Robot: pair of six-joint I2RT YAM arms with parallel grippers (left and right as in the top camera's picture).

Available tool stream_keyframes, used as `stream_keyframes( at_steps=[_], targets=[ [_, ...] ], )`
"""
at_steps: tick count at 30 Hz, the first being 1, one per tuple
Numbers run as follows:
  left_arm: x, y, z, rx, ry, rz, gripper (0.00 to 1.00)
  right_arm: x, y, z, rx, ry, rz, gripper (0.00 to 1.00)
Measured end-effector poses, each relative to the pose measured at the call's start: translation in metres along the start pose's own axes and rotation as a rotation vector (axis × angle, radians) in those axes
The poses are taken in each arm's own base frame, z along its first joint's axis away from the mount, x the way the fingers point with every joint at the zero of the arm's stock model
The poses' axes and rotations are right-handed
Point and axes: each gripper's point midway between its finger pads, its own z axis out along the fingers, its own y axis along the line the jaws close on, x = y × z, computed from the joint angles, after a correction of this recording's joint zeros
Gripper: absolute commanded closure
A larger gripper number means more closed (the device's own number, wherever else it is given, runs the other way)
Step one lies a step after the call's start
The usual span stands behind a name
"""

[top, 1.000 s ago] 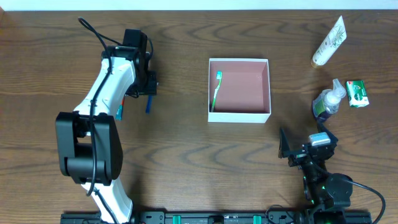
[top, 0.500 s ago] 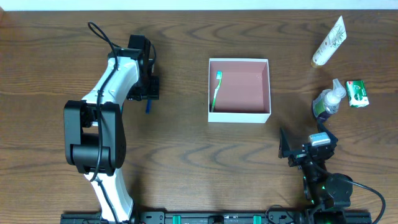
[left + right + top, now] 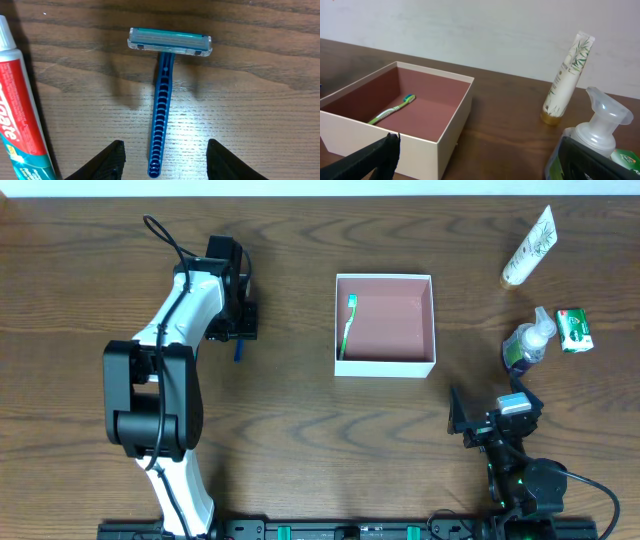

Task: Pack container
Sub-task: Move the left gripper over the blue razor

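Note:
The container (image 3: 400, 320), a shallow white box with a pink floor, sits mid-table with a green toothbrush (image 3: 348, 325) along its left wall. It also shows in the right wrist view (image 3: 445, 145) with the toothbrush (image 3: 390, 111) inside. A blue razor (image 3: 161, 115) lies flat on the wood, head away from the wrist. My left gripper (image 3: 165, 146) is open, and its fingers straddle the handle's end with a gap on each side. From above, the left gripper (image 3: 238, 328) hovers over the razor (image 3: 239, 353). My right gripper (image 3: 480, 165) is open and holds nothing, near the table's front right (image 3: 490, 418).
A red and white toothpaste tube (image 3: 17, 100) lies just left of the razor. At the right stand a pump bottle (image 3: 528, 340), a small green soap box (image 3: 574, 330) and a white lotion tube (image 3: 528, 247), which also shows as the tube (image 3: 567, 80) in the right wrist view.
The left arm has lowered a little toward the razor over the last second and is still moving slowly. The right arm has not moved.

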Motion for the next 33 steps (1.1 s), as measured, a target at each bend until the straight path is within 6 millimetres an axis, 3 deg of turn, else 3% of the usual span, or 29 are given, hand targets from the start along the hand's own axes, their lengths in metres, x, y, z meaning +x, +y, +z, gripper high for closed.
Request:
stream_keyframes(
  at_steps=[6,33],
  targets=[
    [0.003,0.0,0.01,0.0,0.024,0.0,0.47,0.0,0.0,0.0,0.0,0.0,0.0,0.01],
    [0.005,0.0,0.014,0.001,0.028,0.003,0.47,0.0,0.0,0.0,0.0,0.0,0.0,0.01]
  ],
)
